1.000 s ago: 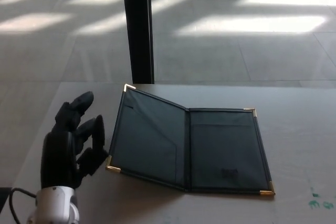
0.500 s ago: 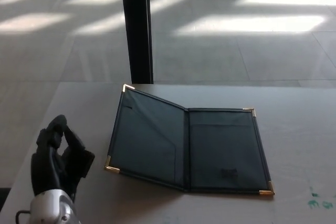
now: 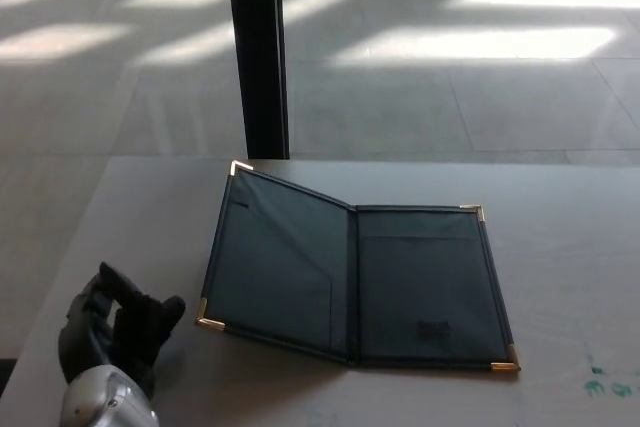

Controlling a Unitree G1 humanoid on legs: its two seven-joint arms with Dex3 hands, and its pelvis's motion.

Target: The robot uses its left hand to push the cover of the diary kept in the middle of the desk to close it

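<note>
In the middle of the pale table (image 3: pixel 560 247) lies the dark diary (image 3: pixel 350 282), spread open. Its right half rests flat, while the left cover (image 3: pixel 275 262) is tilted up off the surface (brass corners catch the light). The left hand (image 3: pixel 120 332) sits near the table's front left edge, just beside the cover's lower corner but apart from it, fingers (image 3: pixel 150 312) loosely curled and holding nothing. A black post (image 3: pixel 257 47) stands behind the table on the sunlit tiled floor (image 3: pixel 450 77). The right hand is out of view.
</note>
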